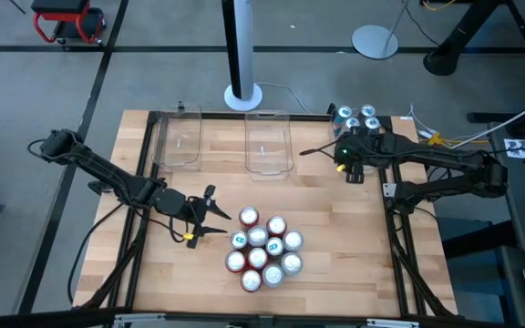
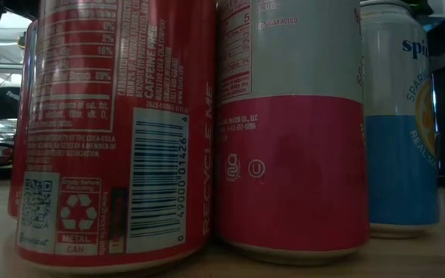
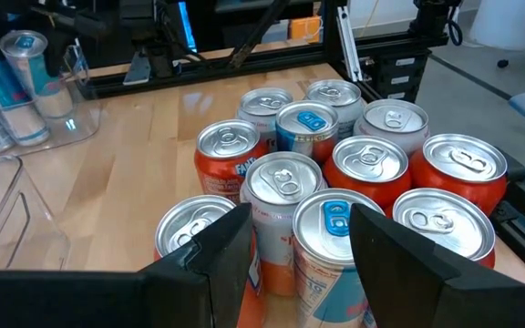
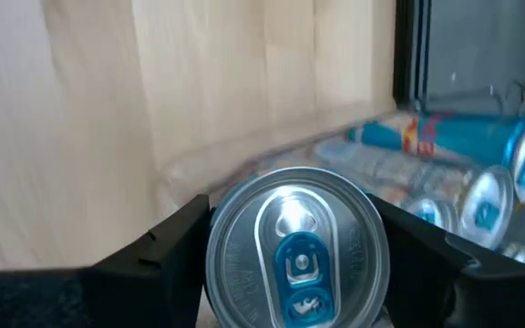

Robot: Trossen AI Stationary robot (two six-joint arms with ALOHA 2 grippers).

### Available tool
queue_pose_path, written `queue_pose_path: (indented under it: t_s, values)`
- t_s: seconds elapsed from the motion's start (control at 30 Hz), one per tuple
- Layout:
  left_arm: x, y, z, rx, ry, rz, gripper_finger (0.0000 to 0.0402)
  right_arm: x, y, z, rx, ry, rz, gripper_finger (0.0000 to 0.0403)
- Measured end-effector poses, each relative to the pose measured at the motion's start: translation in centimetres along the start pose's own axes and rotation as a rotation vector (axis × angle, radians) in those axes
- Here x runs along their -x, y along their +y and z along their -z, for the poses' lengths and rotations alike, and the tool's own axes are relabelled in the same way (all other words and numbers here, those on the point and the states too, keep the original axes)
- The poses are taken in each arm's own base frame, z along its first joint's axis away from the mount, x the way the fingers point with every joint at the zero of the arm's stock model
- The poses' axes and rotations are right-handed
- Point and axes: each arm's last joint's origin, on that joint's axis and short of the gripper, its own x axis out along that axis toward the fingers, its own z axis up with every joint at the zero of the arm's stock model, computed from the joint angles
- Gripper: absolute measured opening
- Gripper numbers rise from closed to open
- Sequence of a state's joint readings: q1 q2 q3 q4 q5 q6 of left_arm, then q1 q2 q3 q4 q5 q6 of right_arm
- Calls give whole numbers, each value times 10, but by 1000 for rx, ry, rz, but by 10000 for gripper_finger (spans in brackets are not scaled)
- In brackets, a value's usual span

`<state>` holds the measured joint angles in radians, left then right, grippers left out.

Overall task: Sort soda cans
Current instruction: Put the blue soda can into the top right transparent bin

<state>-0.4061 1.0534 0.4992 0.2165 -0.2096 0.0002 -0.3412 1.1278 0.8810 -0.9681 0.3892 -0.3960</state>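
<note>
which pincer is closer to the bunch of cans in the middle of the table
Left. The left pincer sits just beside the bunch of cans; the right pincer is off by the far right corner, gripping a blue-tabbed can.

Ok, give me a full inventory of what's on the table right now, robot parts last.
Clustered soda cans: about eleven, silver tops, red and some teal, table's middle front.
Sorted cans: at least four, teal, in a clear bin at the far right corner.
Held can: one, blue tab, between the right claw's fingers, over that bin.
Empty clear bins: two, far side, left and centre.
Table: one, light wood.
Left claw: open, just left of the cluster.
Right claw: shut on the held can.
</note>
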Motion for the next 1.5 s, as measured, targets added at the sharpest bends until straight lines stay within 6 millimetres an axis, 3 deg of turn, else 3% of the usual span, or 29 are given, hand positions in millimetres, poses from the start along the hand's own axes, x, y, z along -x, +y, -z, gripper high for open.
queue_pose_path:
  t_s: [0.83, 1.3, 1.5]
  values:
    - [0, 0, 0, -2, -1, 0, 175, -5, -14, -20, 7, -216, -6, 248]
    - [0, 0, 0, 0, 3, 0, 175, 22, -13, 18, -40, -74, 87, 248]
    - [0, 0, 0, 1, -1, 0, 175, 4, -16, 32, -109, -11, 91, 248]
